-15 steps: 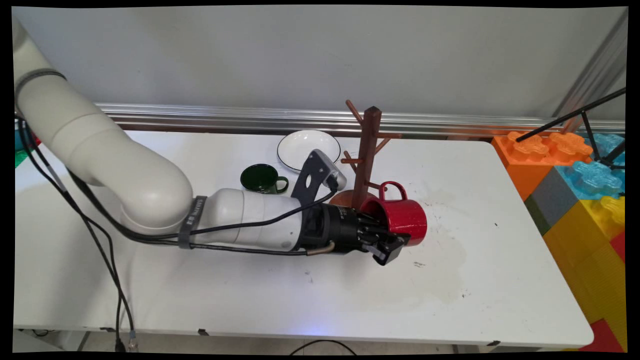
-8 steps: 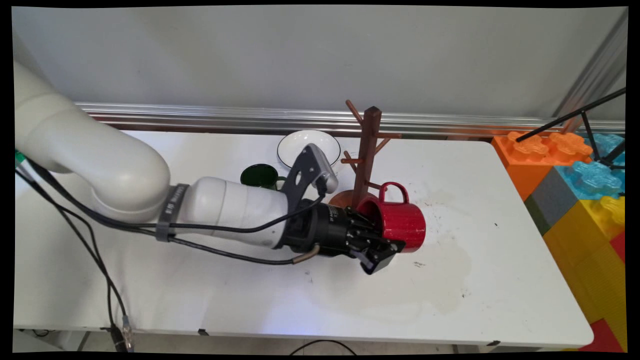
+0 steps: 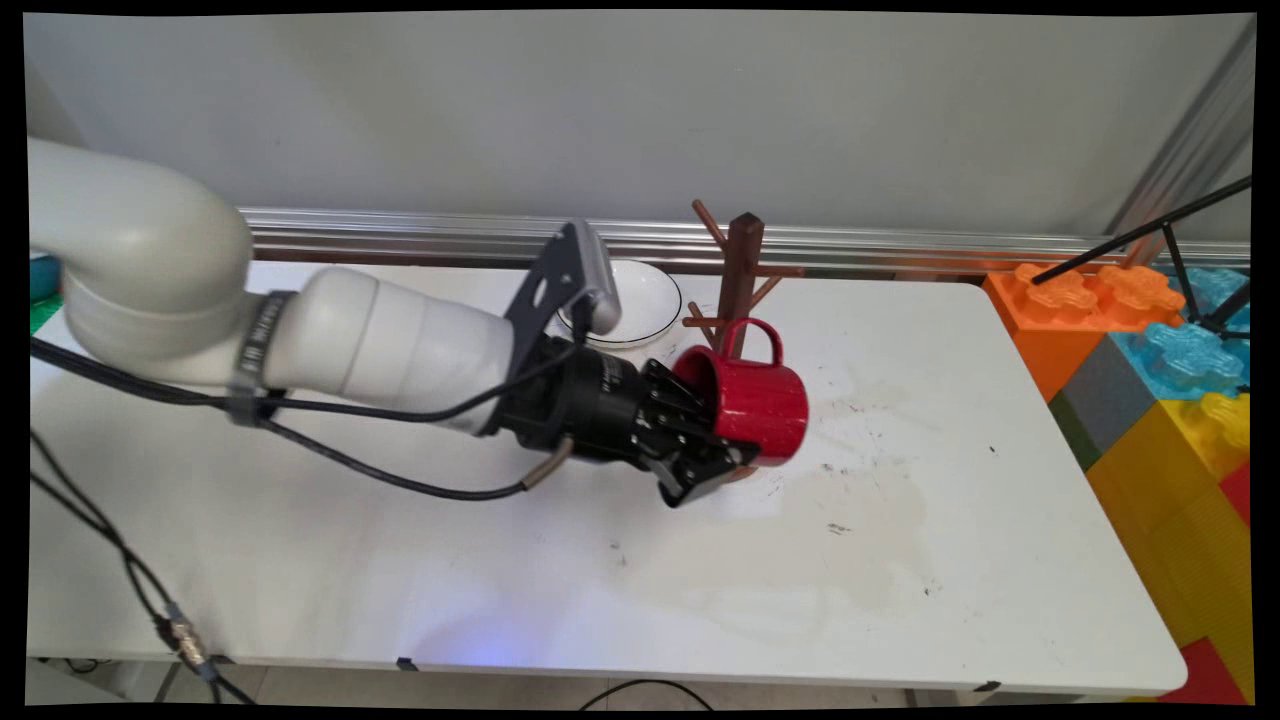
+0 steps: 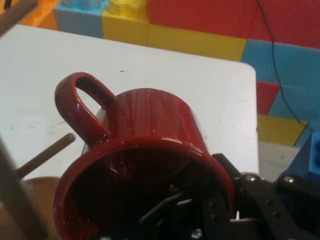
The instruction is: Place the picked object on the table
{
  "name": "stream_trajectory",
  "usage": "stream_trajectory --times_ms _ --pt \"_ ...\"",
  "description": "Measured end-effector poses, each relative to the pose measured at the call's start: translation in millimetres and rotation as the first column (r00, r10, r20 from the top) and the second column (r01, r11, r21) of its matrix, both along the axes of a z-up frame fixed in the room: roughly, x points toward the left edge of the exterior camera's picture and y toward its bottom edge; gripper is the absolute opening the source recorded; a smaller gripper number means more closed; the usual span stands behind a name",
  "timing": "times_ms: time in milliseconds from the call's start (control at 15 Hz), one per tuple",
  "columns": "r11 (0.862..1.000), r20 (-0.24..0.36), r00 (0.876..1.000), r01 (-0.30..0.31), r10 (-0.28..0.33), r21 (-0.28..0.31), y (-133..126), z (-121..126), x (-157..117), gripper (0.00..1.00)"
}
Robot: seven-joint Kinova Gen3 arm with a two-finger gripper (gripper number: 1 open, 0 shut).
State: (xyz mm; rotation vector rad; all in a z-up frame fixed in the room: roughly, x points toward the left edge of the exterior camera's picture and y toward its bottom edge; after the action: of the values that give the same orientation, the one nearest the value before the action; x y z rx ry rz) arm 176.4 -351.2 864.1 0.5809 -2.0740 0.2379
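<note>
My gripper (image 3: 716, 452) is shut on the rim of a red mug (image 3: 752, 405), with one finger inside the mug and one outside its near wall. The mug hangs on its side above the white table (image 3: 950, 520), mouth toward the hand and handle pointing up. It is right in front of the brown wooden mug tree (image 3: 742, 265), and its handle overlaps the tree's lower pegs. In the hand view the red mug (image 4: 150, 140) fills the middle, with the gripper (image 4: 215, 210) gripping its rim at the lower right and a wooden peg (image 4: 45, 155) close to the handle.
A white plate with a dark rim (image 3: 645, 300) lies behind the hand, near the back edge. Large coloured toy blocks (image 3: 1160, 380) are stacked just off the table's right end. A black stand's legs (image 3: 1180, 230) reach over them. Faint stains mark the table's right half.
The gripper has lifted the red mug higher and carried it to the left, closer to the mug tree's pegs. The arm now covers the green mug.
</note>
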Motion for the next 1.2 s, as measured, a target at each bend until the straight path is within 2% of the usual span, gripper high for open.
stream_trajectory --times_ms 333,600,867,1000,1200 --pt "0.999 0.083 0.996 0.015 -0.013 -0.029 -3 18 18 0.00" --pt "1.000 0.177 0.984 0.020 -0.017 -0.010 -5 31 34 0.00" --pt "0.999 0.262 0.964 0.039 -0.040 0.009 -5 41 46 0.00" --pt "0.998 0.310 0.949 0.051 -0.055 0.023 -5 45 51 0.00" --pt "0.997 0.397 0.915 0.057 -0.072 0.048 -7 49 59 0.00"
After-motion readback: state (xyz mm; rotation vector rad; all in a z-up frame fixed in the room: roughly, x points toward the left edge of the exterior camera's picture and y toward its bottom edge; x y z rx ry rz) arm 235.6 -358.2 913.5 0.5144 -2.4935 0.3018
